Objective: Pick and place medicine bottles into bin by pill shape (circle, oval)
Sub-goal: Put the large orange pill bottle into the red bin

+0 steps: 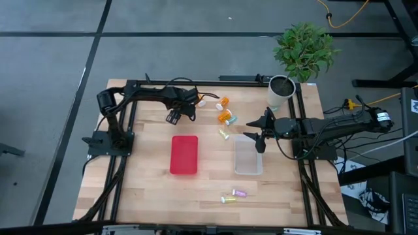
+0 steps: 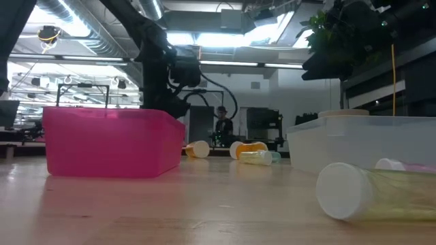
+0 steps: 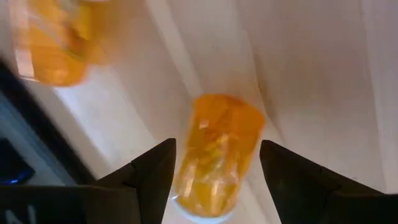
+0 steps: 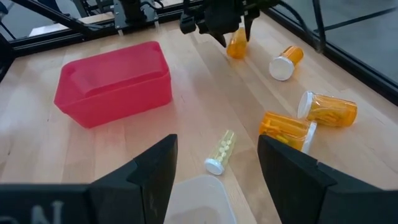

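Because the translucent orange plastic pill bottle (image 3: 214,152) between the fingers of the left gripper (image 1: 177,116) is a small, light, stiff cylinder with a smooth wall, it will likely roll or slip unless taken across the middle of its body, clear of the white cap. Those fingers stand spread on either side of it in the left wrist view; whether they press it I cannot tell. It sits near the wooden table's (image 1: 150,189) far edge, left of centre. The right gripper (image 1: 259,135) hangs open and empty over the clear plastic bin's (image 1: 248,170) far end, right of the pink plastic bin (image 1: 183,155). More orange bottles (image 4: 328,107) lie near the far edge; a yellow-green one (image 4: 221,151) lies just beyond the clear bin.
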{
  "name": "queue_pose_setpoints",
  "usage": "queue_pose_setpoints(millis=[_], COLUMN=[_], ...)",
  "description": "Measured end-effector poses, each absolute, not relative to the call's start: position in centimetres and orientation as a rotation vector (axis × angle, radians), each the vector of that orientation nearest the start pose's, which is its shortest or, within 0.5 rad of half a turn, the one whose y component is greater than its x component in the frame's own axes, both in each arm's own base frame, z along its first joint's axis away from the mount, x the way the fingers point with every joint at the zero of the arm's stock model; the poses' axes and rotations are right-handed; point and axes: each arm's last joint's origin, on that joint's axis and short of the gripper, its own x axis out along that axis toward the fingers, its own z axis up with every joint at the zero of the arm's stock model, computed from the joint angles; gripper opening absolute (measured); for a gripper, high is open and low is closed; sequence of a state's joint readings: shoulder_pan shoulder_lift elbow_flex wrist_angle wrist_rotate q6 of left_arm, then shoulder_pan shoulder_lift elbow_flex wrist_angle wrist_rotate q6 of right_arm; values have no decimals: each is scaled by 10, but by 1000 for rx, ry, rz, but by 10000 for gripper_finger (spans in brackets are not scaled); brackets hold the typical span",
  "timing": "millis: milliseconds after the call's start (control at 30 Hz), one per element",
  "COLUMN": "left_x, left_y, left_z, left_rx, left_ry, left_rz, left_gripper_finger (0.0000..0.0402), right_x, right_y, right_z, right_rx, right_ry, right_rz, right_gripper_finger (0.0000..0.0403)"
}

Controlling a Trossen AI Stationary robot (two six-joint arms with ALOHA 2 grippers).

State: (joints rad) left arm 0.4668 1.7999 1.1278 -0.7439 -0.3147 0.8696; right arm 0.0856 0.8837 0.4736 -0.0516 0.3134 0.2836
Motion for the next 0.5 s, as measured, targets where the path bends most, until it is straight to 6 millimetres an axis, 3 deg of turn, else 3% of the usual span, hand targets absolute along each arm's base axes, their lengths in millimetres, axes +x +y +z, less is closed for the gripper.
queue_pose_setpoints(millis=[333, 500], left_x=[287, 286], left_y=[157, 155], left_z=[136, 141], left_rx=[513, 497], left_ry=[1672, 1670], left_rz=[-94, -29], left_gripper_finger=[227, 226], right_x=[186, 186], right_y=[7, 7], right_z=[221, 220], right_rx=[182, 181], right_ry=[437, 441], right_rz=[-288, -289], right_gripper_finger=[225, 225])
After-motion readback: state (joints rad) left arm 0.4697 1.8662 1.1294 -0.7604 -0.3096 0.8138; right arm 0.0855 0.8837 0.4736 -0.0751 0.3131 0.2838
